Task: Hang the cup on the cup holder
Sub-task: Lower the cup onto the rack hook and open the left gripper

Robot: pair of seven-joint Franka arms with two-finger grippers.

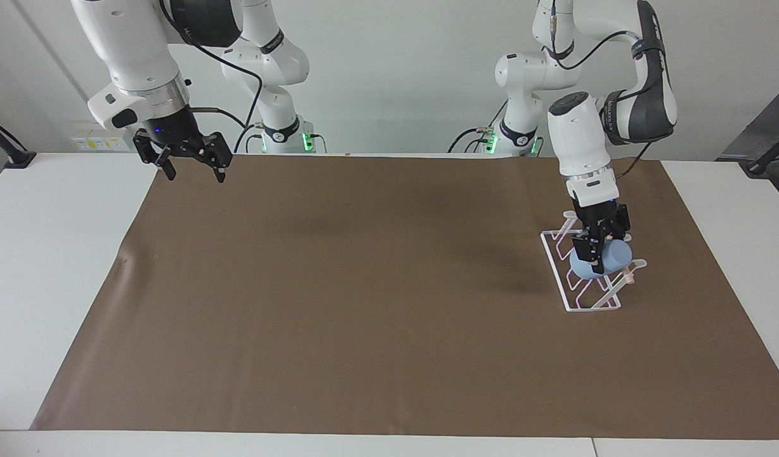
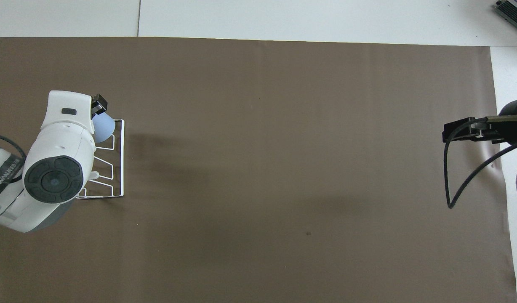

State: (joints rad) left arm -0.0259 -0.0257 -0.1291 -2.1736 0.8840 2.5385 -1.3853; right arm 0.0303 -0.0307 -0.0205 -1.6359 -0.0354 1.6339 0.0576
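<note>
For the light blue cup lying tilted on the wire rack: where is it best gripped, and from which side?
Grip the cup across its tapered side wall, coming down from above, as the left gripper does. It lies tilted on the cup holder, whose wire prongs likely block any approach from below. The wall is plain and handleless, so opposite sides of it are the likeliest hold.

One camera sits high up across the worktop point(image 1: 59, 285) from you and looks back at the robots, so you see both arms standing at the top of its picture. The other camera sits high above the robots' end and looks almost straight down, so the arms come in from the left and right sides. Both are far off and take in the whole brown mat point(image 2: 283, 168). They share the mat and the cup holder point(image 1: 583, 279) under the left end effector point(image 1: 597, 244), but flipped around.
</note>
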